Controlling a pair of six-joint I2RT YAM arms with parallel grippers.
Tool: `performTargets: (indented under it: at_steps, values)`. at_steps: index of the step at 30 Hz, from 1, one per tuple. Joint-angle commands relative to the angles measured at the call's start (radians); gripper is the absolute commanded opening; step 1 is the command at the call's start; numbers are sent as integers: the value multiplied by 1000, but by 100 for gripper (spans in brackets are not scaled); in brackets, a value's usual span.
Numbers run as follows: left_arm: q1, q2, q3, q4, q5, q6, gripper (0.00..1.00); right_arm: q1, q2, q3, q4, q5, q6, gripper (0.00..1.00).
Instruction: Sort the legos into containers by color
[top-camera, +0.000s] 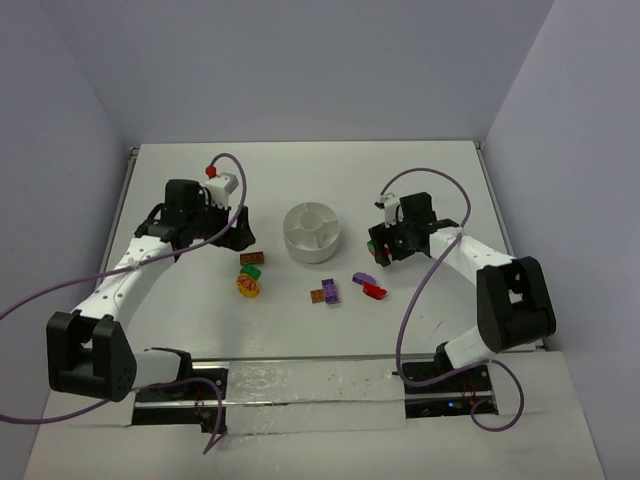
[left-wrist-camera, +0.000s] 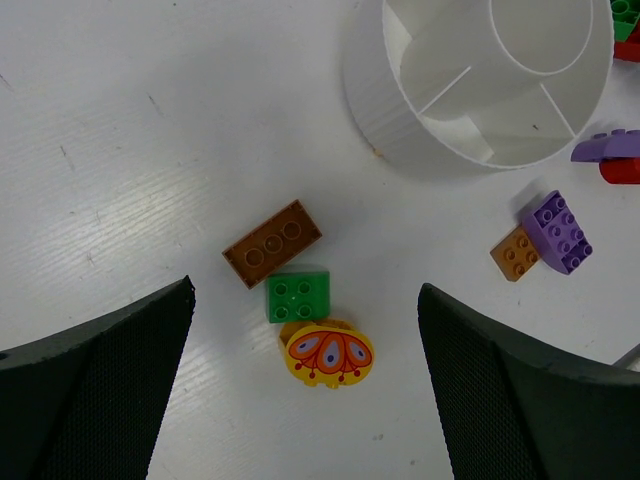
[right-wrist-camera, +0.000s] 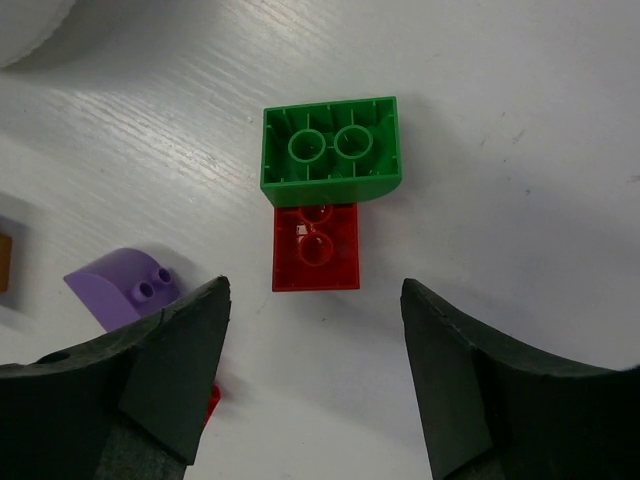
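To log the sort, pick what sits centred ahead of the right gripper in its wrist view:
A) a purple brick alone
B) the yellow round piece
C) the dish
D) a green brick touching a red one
D: the right wrist view shows the green brick abutting the red brick, ahead of the open right gripper.

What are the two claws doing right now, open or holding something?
Left gripper: open, holding nothing.
Right gripper: open, holding nothing.
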Motion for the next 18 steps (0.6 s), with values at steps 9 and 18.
performTargets:
  at_steps: [9, 18]
  values:
    - [8, 15, 46, 10, 37, 32, 99, 8, 93, 67, 92, -15, -51, 65]
    - [8, 29, 45, 10, 37, 36, 99, 9, 122, 73, 105, -43, -91, 57]
